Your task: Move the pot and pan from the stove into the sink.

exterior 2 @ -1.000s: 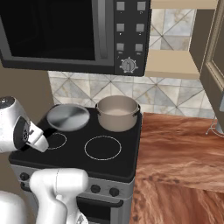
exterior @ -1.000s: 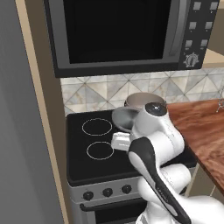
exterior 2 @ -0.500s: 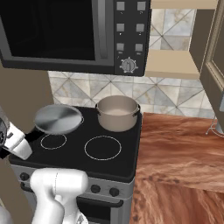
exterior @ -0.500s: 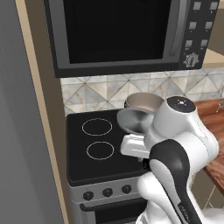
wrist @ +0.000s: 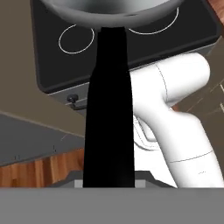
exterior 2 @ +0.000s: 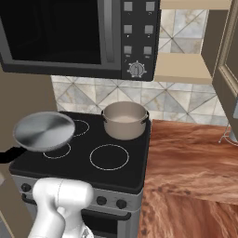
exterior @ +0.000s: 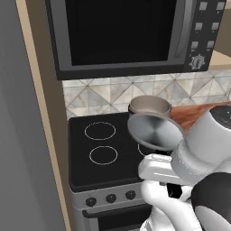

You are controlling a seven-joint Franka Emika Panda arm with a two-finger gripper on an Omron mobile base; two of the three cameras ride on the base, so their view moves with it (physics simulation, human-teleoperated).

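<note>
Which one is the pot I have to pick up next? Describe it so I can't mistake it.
Start at the black stove under the microwave. On its back burner, on the side next to the wooden counter, sits the pot: squat, deep-sided and beige, with small side handles. The pan is shallow, silver and lifted clear of the cooktop on its black handle.

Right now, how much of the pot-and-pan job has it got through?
Nothing is finished yet. In hand: the pincer is shut on the black handle of the pan, which is lifted off the stove. Left: carrying it to the sink, then moving the pot, which sits on a back burner.
</note>
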